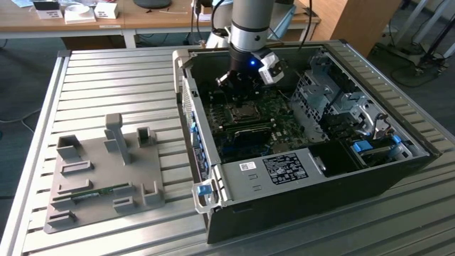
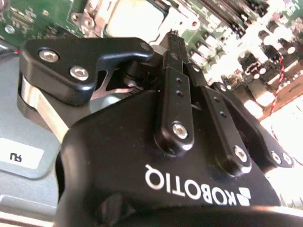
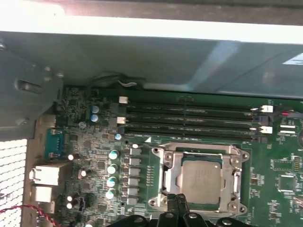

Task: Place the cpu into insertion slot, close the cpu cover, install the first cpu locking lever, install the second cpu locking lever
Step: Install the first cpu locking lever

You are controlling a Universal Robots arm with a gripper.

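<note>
The arm reaches down into the open case (image 1: pixel 320 200) lying on the bench (image 1: pixel 121 80), and the gripper (image 1: pixel 240 88) hangs low over the board (image 1: pixel 284 128), toward the far side and the exterior view's left. In the first wrist view the cpu (image 3: pixel 201 179) already sits in its socket, its dull grey top showing through the open centre of the cover (image 3: pixel 166 175), which looks folded down flat around it. So the first two steps appear done, and the work in hand is most likely the locking levers. I cannot tell from these views whether either lever is latched. The gripper is narrow: in both wrist views its fingertips (image 3: pixel 171 202) come together with nothing visible between them, and they sit right at one edge of the socket frame, touching it or just above it; which one is unclear. By my reading, lever work here calls for a small, exact push or hook with the pinched tips along the side of the frame. The tips would need to keep off the cpu face and stay clear of the capacitors (image 3: pixel 112 168) beside the socket and the memory slots (image 3: pixel 189 113) just past it. A grey tray (image 1: pixel 99 176) lies well apart on the bench, at the exterior view's left.
</note>
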